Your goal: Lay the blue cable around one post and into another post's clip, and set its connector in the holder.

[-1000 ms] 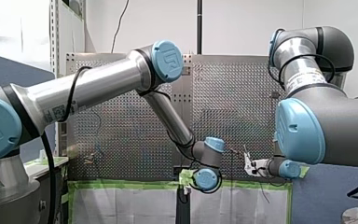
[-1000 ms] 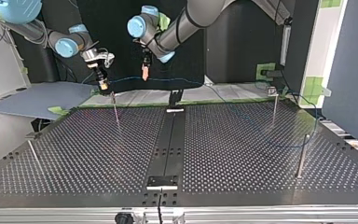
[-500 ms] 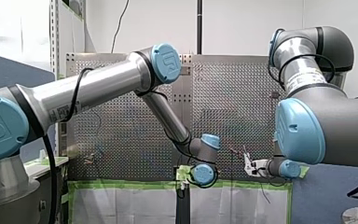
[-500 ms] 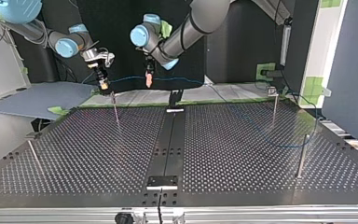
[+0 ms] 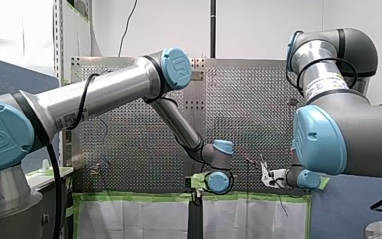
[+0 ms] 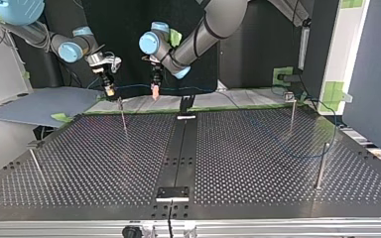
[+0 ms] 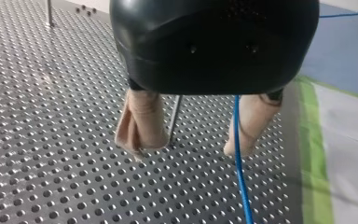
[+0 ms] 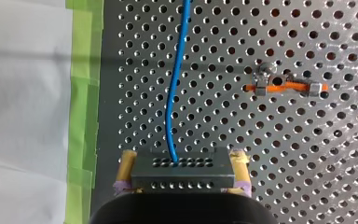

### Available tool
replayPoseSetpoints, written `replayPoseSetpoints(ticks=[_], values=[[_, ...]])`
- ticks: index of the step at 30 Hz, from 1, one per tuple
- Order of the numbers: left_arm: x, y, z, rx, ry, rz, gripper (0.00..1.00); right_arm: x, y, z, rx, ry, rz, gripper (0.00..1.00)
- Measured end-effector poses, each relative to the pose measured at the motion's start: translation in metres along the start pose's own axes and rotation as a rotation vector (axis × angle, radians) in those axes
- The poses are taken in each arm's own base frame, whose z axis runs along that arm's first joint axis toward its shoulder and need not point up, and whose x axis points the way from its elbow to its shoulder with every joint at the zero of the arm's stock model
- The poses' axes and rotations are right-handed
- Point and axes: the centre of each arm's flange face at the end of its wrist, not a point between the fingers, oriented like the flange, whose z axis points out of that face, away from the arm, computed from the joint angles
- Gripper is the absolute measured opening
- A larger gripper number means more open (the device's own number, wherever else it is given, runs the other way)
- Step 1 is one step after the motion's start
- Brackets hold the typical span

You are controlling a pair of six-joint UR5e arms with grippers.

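Over the far edge of the perforated metal tabletop (image 6: 104, 163), at about eleven o'clock in the top view, my right pincer (image 6: 110, 91) is clamped on the dark rectangular connector (image 8: 182, 173) of the thin blue cable (image 6: 278, 144). The right wrist view shows yellow pads (image 8: 127, 167) pressed to the block's two ends. Just beside it, nearer twelve o'clock, my left pincer (image 6: 154, 92) hangs with beige pads (image 7: 142, 123) apart, the cable passing between them close by one pad. The cable then loops over the tabletop at three o'clock near two thin upright metal posts (image 6: 291, 113); whether it rounds either cannot be told. Ahead of the right pincer, apart from the cable, sits a small metal fitting with an orange bar (image 8: 284, 87).
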Motion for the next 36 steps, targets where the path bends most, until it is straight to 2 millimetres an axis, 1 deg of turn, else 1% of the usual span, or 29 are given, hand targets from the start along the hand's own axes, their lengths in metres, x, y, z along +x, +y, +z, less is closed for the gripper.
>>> replayPoseSetpoints(ticks=[1, 2, 3, 4, 5, 6, 8, 9, 10, 11, 24, 36], values=[[-0.001, -0.001, 0.001, 0.007, -0.004, -0.004, 0.66, 0.000, 0.001, 0.001, -0.003, -0.002, -0.001, 0.00], [-0.001, -0.002, 0.002, 0.017, -0.008, -0.009, 0.55, 0.001, 0.002, 0.001, -0.007, -0.006, -0.001, 0.00], [-0.001, -0.003, 0.003, 0.023, -0.011, -0.013, 0.55, 0.001, 0.002, 0.002, -0.010, -0.009, -0.001, 0.00], [-0.002, -0.003, 0.004, 0.028, -0.015, -0.015, 0.49, 0.002, 0.003, 0.002, -0.013, -0.012, -0.001, 0.00], [-0.002, -0.004, 0.005, 0.034, -0.019, -0.019, 0.40, 0.002, 0.004, 0.003, -0.018, -0.015, -0.001, 0.00], [-0.003, -0.004, 0.006, 0.036, -0.022, -0.021, 0.40, 0.002, 0.005, 0.003, -0.021, -0.017, 0.000, 0.00], [-0.004, -0.003, 0.008, 0.040, -0.030, -0.025, 0.32, 0.003, 0.007, 0.004, -0.034, -0.021, 0.001, 0.00], [-0.005, -0.003, 0.009, 0.041, -0.033, -0.026, 0.32, 0.004, 0.009, 0.004, -0.039, -0.023, 0.001, 0.00], [-0.005, -0.003, 0.010, 0.042, -0.037, -0.026, 0.27, 0.004, 0.010, 0.004, -0.045, -0.025, 0.002, 0.00], [-0.006, -0.003, 0.011, 0.043, -0.041, -0.027, 0.24, 0.004, 0.013, 0.004, -0.055, -0.027, 0.004, 0.00], [-0.011, -0.001, 0.022, 0.069, -0.070, -0.015, 0.24, 0.011, 0.043, 0.009, -0.140, -0.034, 0.005, 0.00], [-0.017, 0.005, 0.034, 0.095, -0.085, -0.030, 0.24, 0.022, 0.055, 0.018, -0.161, -0.032, -0.005, 0.00]])
